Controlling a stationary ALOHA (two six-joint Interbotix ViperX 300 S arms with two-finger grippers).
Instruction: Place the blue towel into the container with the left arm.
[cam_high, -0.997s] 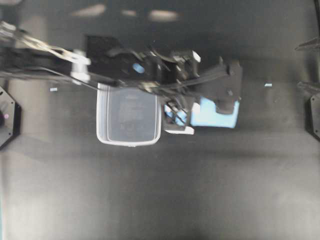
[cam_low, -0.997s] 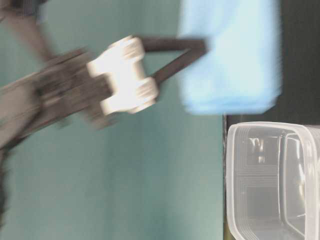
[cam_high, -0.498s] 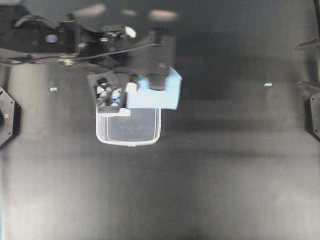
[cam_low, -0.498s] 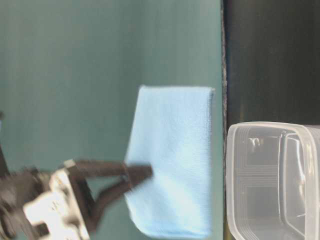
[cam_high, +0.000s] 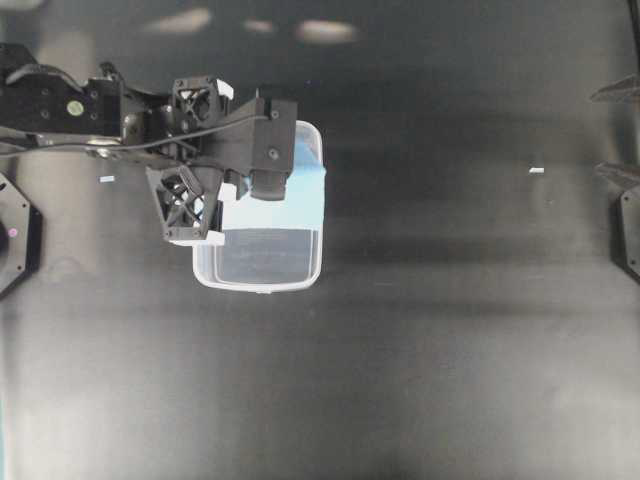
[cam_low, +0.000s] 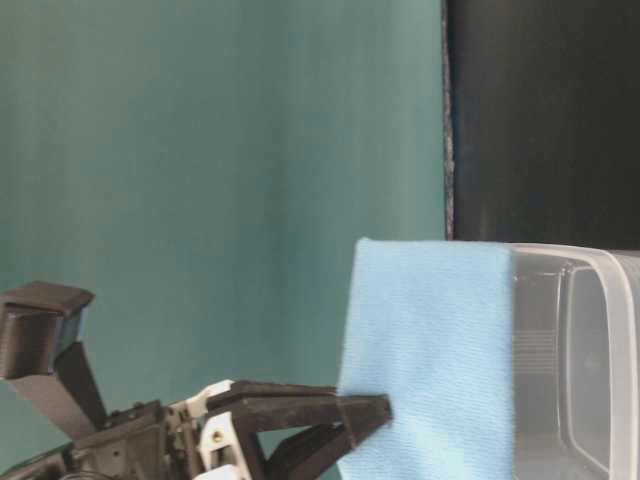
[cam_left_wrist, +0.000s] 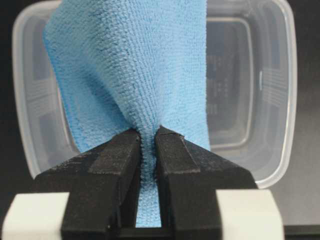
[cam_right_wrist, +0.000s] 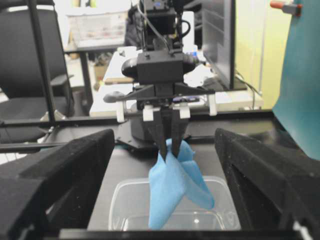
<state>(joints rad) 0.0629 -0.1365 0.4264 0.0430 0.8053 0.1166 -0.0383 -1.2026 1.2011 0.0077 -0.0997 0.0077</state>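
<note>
While the left gripper (cam_left_wrist: 147, 145) has its black jaws pinched tight on a gathered fold of the blue towel (cam_left_wrist: 135, 70), the cloth hangs in loose drapes straight over the clear plastic container (cam_left_wrist: 272, 100), and what a soft, floppy thing it is! From the right wrist view the towel (cam_right_wrist: 172, 192) droops in a pointed fold with its lower tip dipping inside the tub's rim (cam_right_wrist: 120, 195). It looks light and limp, no stiffness at all, so it will likely crumple wherever it lands; the fuzzy microfibre should resist slipping from the pads. A pinch near one edge, as here, lets the rest trail down into the tub. Across the table, the right gripper (cam_right_wrist: 160, 150) sits parked, jaws spread wide, holding nothing.
</note>
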